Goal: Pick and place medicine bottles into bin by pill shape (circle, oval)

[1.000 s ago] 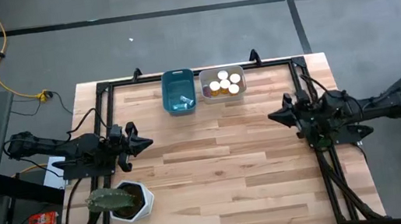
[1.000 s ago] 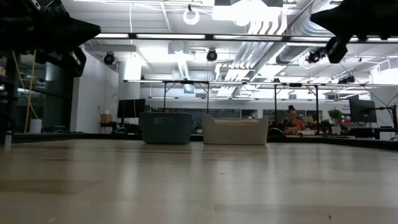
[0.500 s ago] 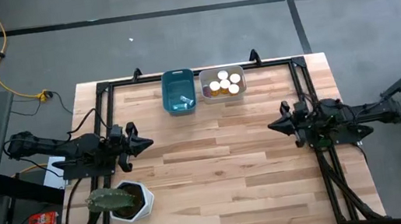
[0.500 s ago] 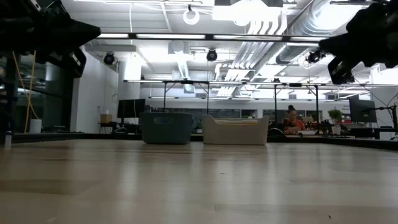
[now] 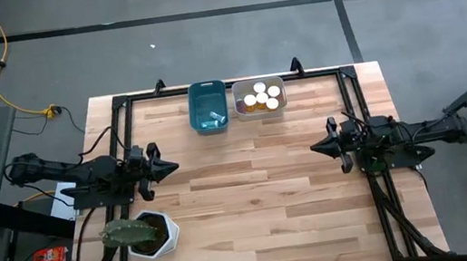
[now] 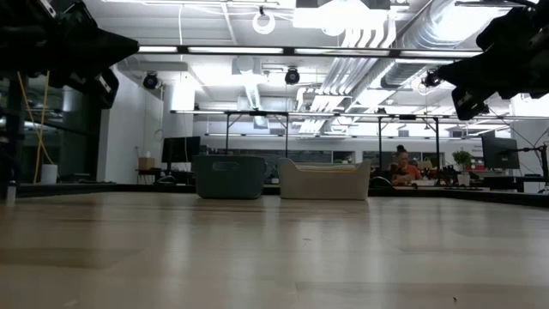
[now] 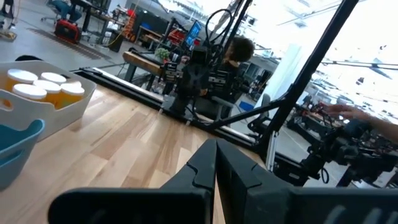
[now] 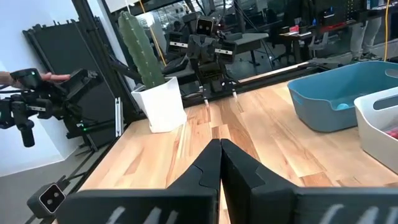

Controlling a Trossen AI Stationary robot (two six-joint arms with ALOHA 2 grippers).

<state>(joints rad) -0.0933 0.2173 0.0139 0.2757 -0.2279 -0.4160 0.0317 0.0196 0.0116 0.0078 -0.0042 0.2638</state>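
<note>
We see the medicine bottles (image 5: 261, 98) with white caps standing together in the pale bin (image 5: 261, 111) at the bench's (image 5: 262, 200) far edge, just beside the blue bin (image 5: 208, 106). Our left gripper (image 5: 171, 167) and right gripper (image 5: 316, 147) hover at opposite sides of the bench, both with fingers pressed together and holding nothing.
</note>
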